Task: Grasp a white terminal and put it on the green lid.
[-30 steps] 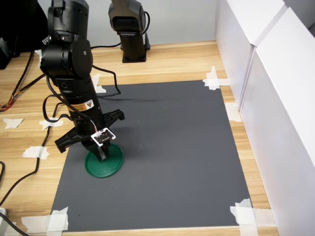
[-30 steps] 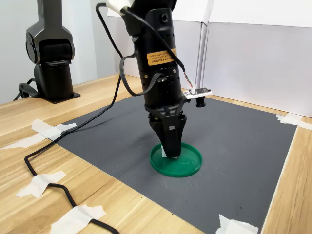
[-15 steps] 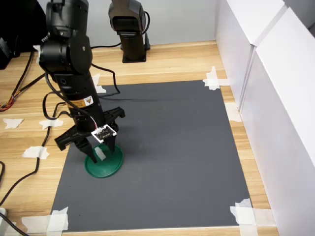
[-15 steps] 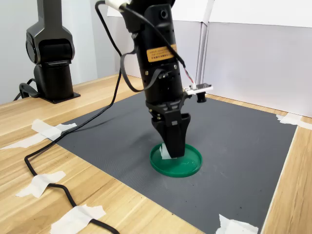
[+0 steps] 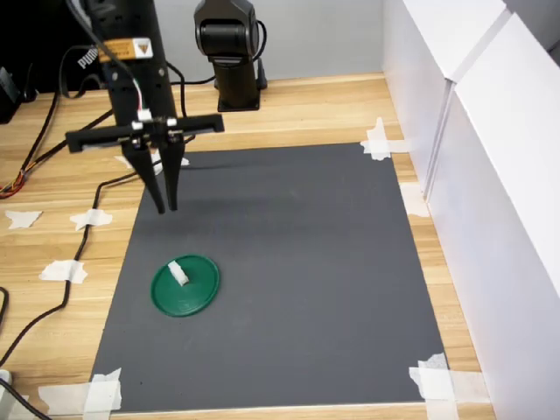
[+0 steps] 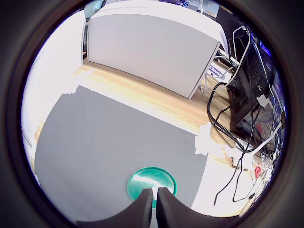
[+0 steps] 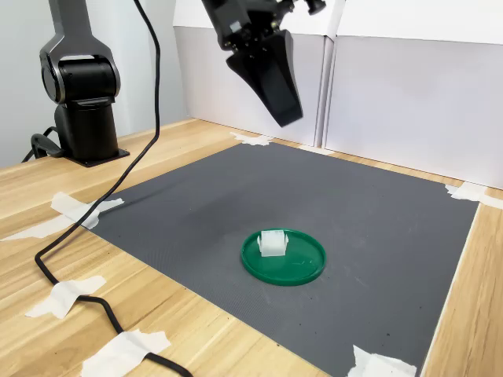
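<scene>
1. In the first exterior view we see the tool (image 5: 166, 208) hanging high above the dark mat (image 5: 315, 262), its two fingers pointing down, nearly together and with nothing between them. The white terminal (image 5: 178, 274) lies on the green lid (image 5: 197, 293), toward the lid's edge on the first exterior view's left. The lid sits on the mat near its edge on the first exterior view's left, well apart from the tool. Pieces of white tape (image 5: 378, 140) pin the mat's corners to the wooden table (image 5: 306, 101).

2. In the wrist view we look down past the fingertips (image 6: 142, 209), which stand almost touching with only a thin gap and hold nothing. The green lid (image 6: 164, 178) shows just beyond them; the terminal is too washed out there to pick out.

3. In the second exterior view the tool (image 7: 284, 118) is up in the air, clear of everything. The terminal (image 7: 272, 244) rests inside the lid's (image 7: 302, 267) raised rim.

4. We judge the placing done: the piece is on the lid and released. The next move calls only for carrying the arm clear without sweeping low over the lid.
</scene>
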